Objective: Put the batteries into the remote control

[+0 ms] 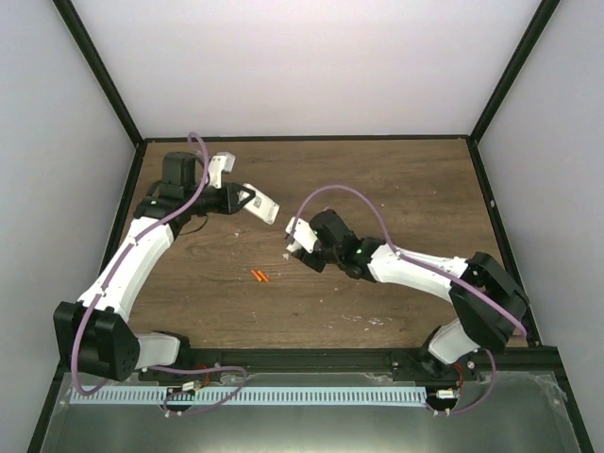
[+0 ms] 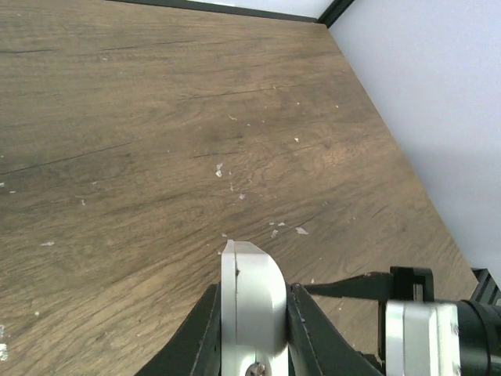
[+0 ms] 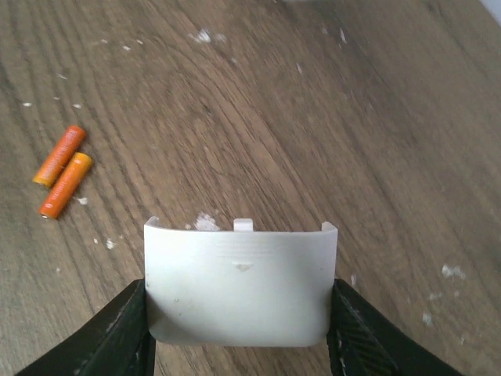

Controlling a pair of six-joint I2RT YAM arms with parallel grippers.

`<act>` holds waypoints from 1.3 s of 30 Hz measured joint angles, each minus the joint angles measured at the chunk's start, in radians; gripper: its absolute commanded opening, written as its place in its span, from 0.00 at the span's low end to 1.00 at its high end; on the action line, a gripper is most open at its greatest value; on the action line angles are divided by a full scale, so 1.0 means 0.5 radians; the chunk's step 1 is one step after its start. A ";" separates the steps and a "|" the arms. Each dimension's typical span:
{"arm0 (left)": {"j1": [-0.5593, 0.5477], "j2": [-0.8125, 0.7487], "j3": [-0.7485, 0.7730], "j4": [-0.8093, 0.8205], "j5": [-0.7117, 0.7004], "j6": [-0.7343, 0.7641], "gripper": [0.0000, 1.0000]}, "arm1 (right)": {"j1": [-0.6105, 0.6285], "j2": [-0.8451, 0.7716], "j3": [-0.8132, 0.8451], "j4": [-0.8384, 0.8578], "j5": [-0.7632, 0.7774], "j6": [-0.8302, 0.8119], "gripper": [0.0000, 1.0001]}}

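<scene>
My left gripper [image 1: 243, 199] is shut on the white remote control [image 1: 262, 205] and holds it above the table at the back left. In the left wrist view the remote [image 2: 250, 290] stands edge-on between the jaws of the left gripper [image 2: 252, 291]. My right gripper [image 1: 304, 242] is shut on the loose white cover piece [image 1: 295, 232], just right of the remote and apart from it. In the right wrist view the cover [image 3: 239, 286] fills the gap of the right gripper [image 3: 239, 301]. The two orange-red batteries [image 1: 260, 276] lie side by side on the table, also in the right wrist view [image 3: 61, 169].
The brown wooden table [image 1: 396, 189] carries scattered pale crumbs [image 2: 283, 229]. Black frame rails [image 1: 302, 139] and pale walls bound it at the back and sides. A dark arm part [image 2: 427, 329] shows at the lower right of the left wrist view.
</scene>
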 measured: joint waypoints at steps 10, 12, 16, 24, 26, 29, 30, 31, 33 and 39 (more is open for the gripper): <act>0.078 0.000 -0.028 -0.034 0.146 0.029 0.00 | -0.401 0.172 0.014 -0.212 0.015 0.400 0.33; 0.078 0.000 -0.076 -0.049 0.193 0.042 0.00 | -0.460 0.182 0.019 -0.297 0.028 0.497 0.35; 0.077 -0.006 -0.227 -0.051 0.246 0.030 0.00 | -0.497 0.182 0.025 -0.384 0.050 0.618 0.38; 0.077 -0.027 -0.346 -0.031 0.282 -0.043 0.00 | -0.538 0.369 0.043 -0.525 0.103 0.781 0.38; 0.077 -0.028 -0.346 -0.026 0.291 -0.047 0.00 | -0.549 0.375 0.053 -0.528 0.101 0.807 0.41; 0.077 -0.028 -0.346 -0.024 0.293 -0.047 0.00 | -0.552 0.384 0.059 -0.542 0.105 0.838 0.51; 0.077 -0.028 -0.346 -0.023 0.293 -0.047 0.00 | -0.552 0.384 0.060 -0.542 0.105 0.844 0.55; 0.077 -0.028 -0.346 -0.022 0.293 -0.047 0.00 | -0.552 0.384 0.060 -0.543 0.105 0.848 0.59; 0.079 -0.028 -0.346 -0.016 0.293 -0.047 0.00 | -0.552 0.384 0.060 -0.547 0.106 0.853 0.64; 0.203 -0.050 -0.488 0.240 0.409 -0.157 0.00 | -0.553 0.378 0.087 -0.613 0.106 0.867 0.68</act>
